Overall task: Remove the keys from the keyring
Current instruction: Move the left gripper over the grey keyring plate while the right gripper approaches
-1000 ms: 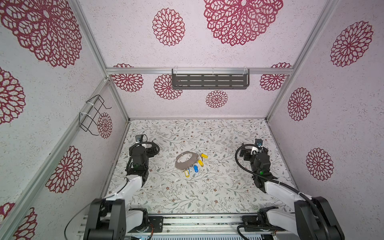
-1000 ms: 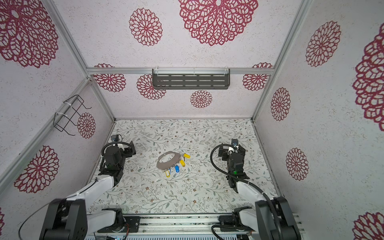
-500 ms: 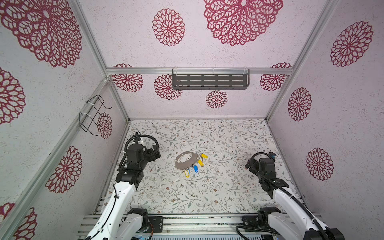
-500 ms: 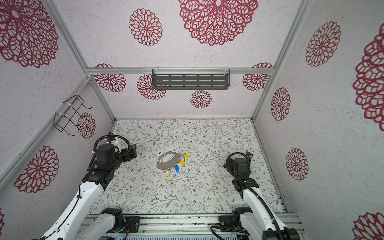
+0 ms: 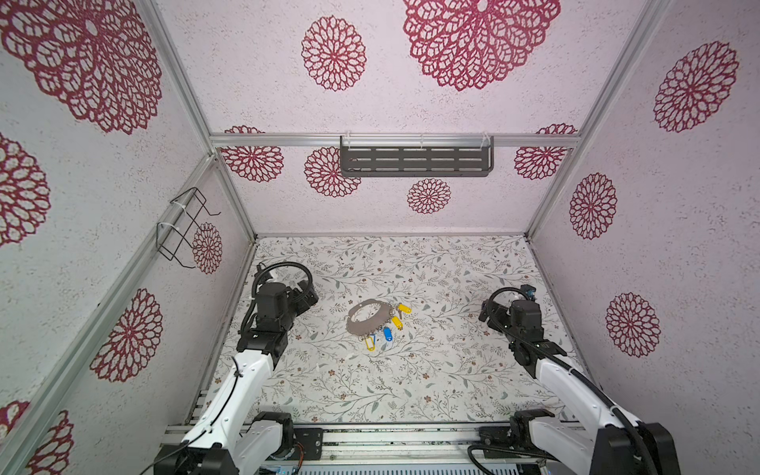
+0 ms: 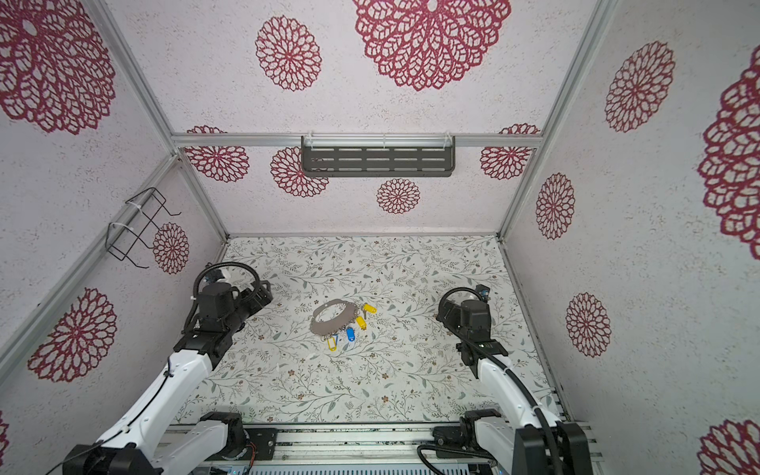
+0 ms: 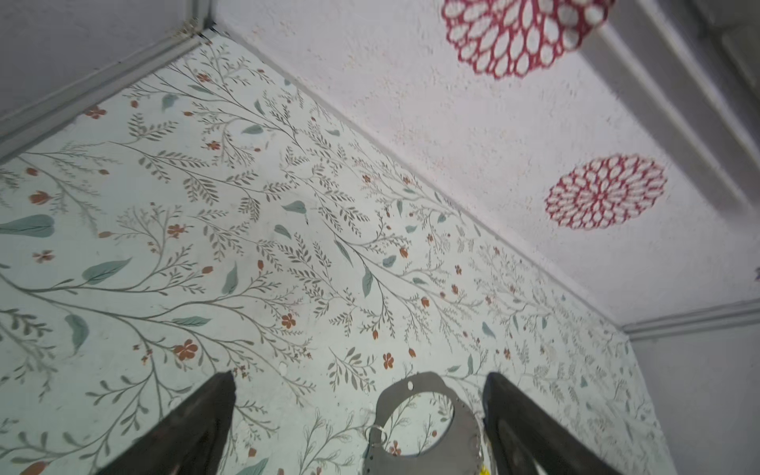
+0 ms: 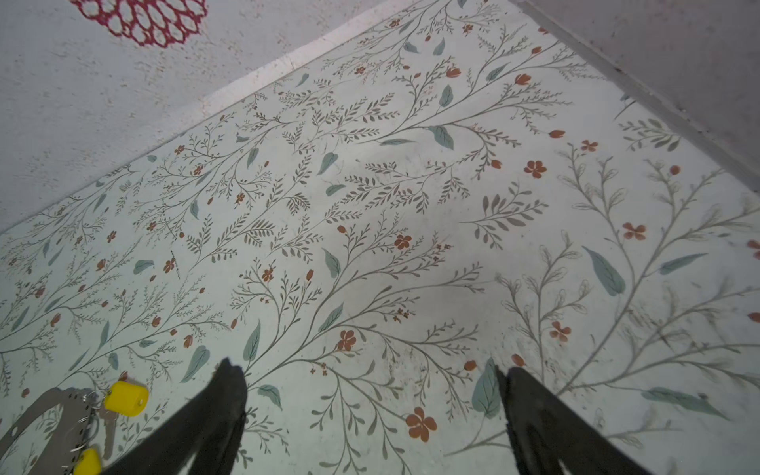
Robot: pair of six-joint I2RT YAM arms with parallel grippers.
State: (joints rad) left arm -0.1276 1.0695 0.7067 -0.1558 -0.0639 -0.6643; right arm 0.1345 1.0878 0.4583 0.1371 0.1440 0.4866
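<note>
- The left hand [image 5: 309,295] hangs over the left side of the desk [image 5: 370,386], jaws spread wide and gripping nothing. In the left wrist view its dark fingers [image 7: 197,427] frame the floral surface, with part of the keyring [image 7: 427,383] lying farther on between them.
- The right hand [image 5: 485,311] hangs over the right side of the desk, its jaws just as wide apart and also empty. In the right wrist view its fingers [image 8: 205,419] stand over the printed pattern, and the keyring's edge shows off to one side.
- Both hands point inward toward the middle of the desk and are well apart from the keyring.
- The keyring, a flat grey crescent band, lies flat at about mid-desk between the two hands in both top views.
- The keys [image 5: 386,333] fan out from the band's outer edge, on the side toward the right arm and the near edge. There are two yellow tags, a blue tag, and nearest the front a yellow and blue pair too close together to separate.
- The right wrist view shows one yellow tag [image 8: 125,398] joined to the band by a small silver ring, with a metal key beside it.
- Farther back, a black wire basket [image 5: 183,226] hangs on the left wall.
- A dark slotted shelf [image 5: 415,160] is fixed to the back wall.
</note>
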